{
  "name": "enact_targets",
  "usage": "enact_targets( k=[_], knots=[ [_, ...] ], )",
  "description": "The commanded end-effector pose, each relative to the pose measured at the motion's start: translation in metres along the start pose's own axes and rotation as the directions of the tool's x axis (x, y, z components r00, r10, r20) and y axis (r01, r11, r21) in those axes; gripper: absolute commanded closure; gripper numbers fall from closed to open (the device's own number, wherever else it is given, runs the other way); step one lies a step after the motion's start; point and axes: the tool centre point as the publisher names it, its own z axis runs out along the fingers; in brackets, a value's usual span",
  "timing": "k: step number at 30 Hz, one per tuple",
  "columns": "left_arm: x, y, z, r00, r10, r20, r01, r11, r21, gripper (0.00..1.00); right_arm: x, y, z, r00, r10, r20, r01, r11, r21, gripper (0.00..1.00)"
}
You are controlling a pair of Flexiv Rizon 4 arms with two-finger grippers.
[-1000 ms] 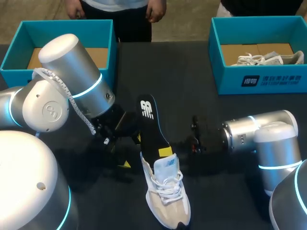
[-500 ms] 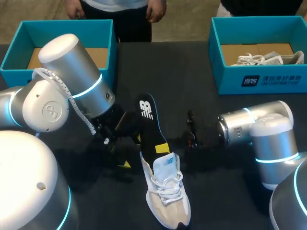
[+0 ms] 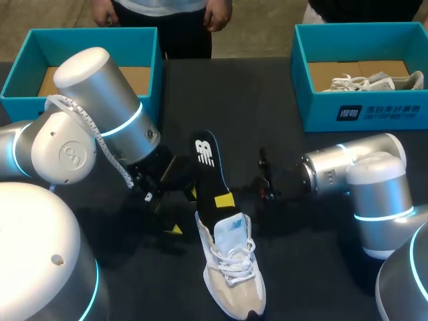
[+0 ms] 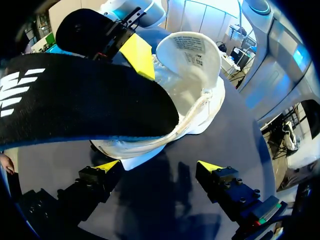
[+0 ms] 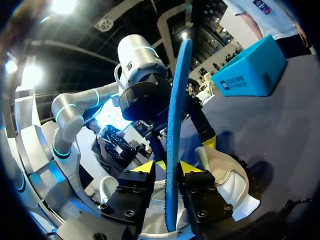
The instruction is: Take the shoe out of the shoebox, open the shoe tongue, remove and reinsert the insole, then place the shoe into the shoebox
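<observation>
A white and beige sneaker [image 3: 231, 267] lies on the dark table, toe toward me. Its black insole [image 3: 210, 170] sticks up out of the heel opening, slanting away. My right gripper [image 3: 221, 200] straddles the insole just above the collar. In the right wrist view the insole's blue edge [image 5: 174, 125] stands between the fingers of that gripper [image 5: 167, 169]; one pad touches it and a thin gap shows at the other. My left gripper [image 4: 159, 167] is wide open beside the shoe's heel [image 4: 192, 90], holding nothing, under the insole [image 4: 80, 100]; in the head view it [image 3: 184, 211] sits left of the shoe.
An open teal shoebox [image 3: 93, 37] stands at the back left. A second teal box [image 3: 364, 114] at the back right holds another sneaker [image 3: 364, 83]. My left arm's big joints [image 3: 100, 107] crowd the left side of the table.
My right arm has moved left and its gripper has slid up along the insole while narrowing. The insole's far end has risen slightly. The left arm has not moved.
</observation>
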Motion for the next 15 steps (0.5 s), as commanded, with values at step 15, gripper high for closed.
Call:
enact_targets(
  k=[15],
  knots=[
    [0.0011,-0.0008,0.0002,1.000,-0.001,0.003,0.001,1.000,-0.004,0.00,-0.0132,-0.0025,-0.0013,0.997,0.076,-0.008,-0.076,0.997,0.018,1.00]
  ],
)
